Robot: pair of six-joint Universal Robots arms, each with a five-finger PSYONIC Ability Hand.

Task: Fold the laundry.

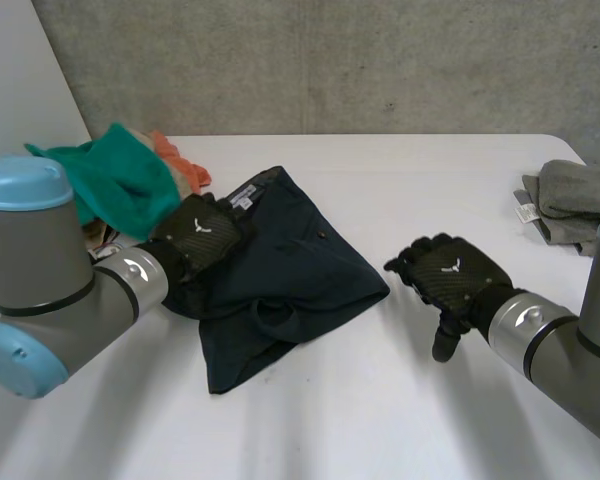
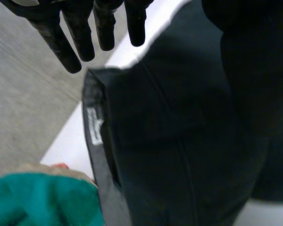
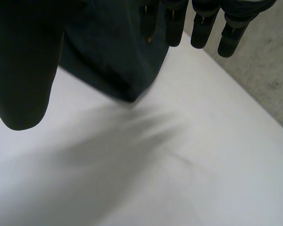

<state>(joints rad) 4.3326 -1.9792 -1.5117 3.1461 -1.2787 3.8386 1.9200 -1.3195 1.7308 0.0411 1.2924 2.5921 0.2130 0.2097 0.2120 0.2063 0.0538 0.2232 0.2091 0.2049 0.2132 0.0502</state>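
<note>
Fingers (image 2: 73,47) straight, left hand (image 1: 202,232) over shorts (image 1: 290,270)

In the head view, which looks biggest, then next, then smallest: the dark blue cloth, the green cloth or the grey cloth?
1. dark blue cloth
2. green cloth
3. grey cloth, though the right arm hides part of it, so its place is unsure

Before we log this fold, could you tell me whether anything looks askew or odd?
The dark navy garment lies crooked on the white table, its near part bunched into folds instead of flat. Nothing looks spilled or damaged.
</note>
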